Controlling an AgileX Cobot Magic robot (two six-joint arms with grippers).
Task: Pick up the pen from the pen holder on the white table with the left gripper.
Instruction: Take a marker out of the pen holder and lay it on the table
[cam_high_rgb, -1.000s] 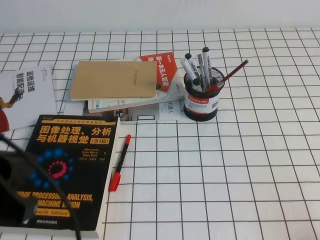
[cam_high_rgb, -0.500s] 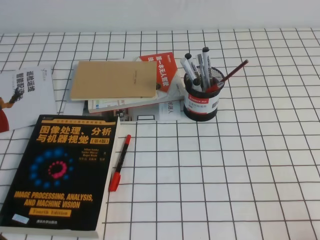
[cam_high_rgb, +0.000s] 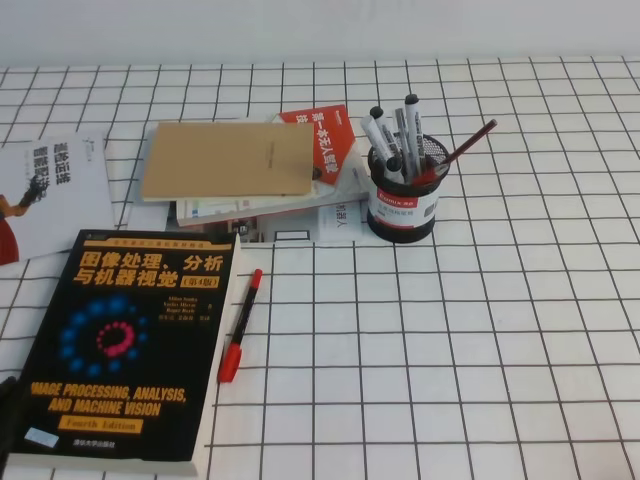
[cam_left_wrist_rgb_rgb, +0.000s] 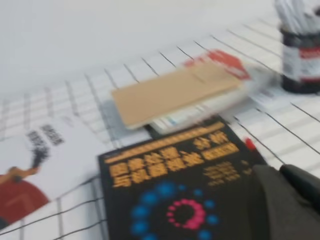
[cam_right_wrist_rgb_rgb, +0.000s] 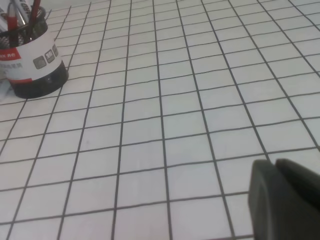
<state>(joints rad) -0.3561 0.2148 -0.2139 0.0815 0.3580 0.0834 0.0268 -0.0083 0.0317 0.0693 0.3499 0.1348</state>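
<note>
The left jaws (cam_left_wrist_rgb_rgb: 287, 200) are shut and empty, low at the frame's bottom right above the black book (cam_high_rgb: 125, 345). The pen (cam_high_rgb: 240, 325) lies flat on the table (cam_high_rgb: 450, 350) beside that book, lower left of centre, well apart from the holder (cam_high_rgb: 402, 195). Best to open first, then descend across its barrel.
</note>
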